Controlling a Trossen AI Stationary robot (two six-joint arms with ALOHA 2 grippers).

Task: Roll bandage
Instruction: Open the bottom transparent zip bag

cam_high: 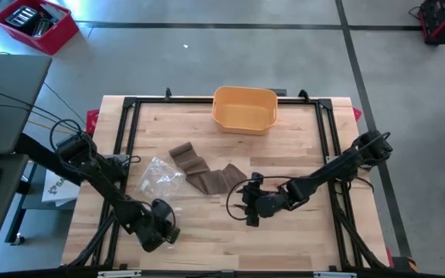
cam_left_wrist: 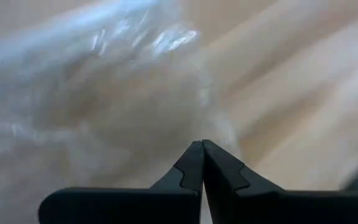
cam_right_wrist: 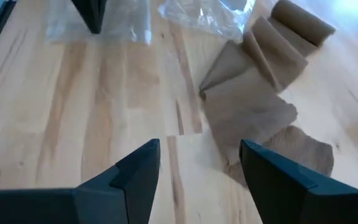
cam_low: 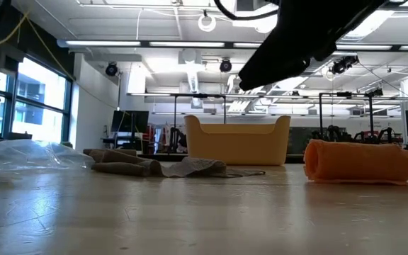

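High view shows a yellow tub [cam_high: 244, 109] at the far edge of the wooden table [cam_high: 207, 239], and nothing shows inside it. A brown bandage [cam_high: 207, 171] lies unrolled and crumpled in the middle of the table, in front of the tub. A clear plastic bag [cam_high: 159, 174] lies right beside the bandage, on the left arm's side. The left claw [cam_high: 167, 234] is down near the front edge of the table, well apart from the bandage, and its two fingers [cam_left_wrist: 191, 167] are pressed tight together with nothing between them. The left wrist view shows blurry clear plastic past those closed fingers. The right claw [cam_high: 251, 202] is well above the table just beside the near end of the bandage, and it stands wide with nothing in it. The right wrist view shows the bandage lying in folds past the right claw's spread fingers [cam_right_wrist: 138, 165], with the plastic bag farther off. Black metal rails [cam_high: 130, 131] run along the table's sides. The floor around it is grey, and a red box [cam_high: 35, 23] sits on the floor in a far corner. The low view shows an orange roll [cam_low: 361, 161] on the table, and a big room with ceiling lights behind it.
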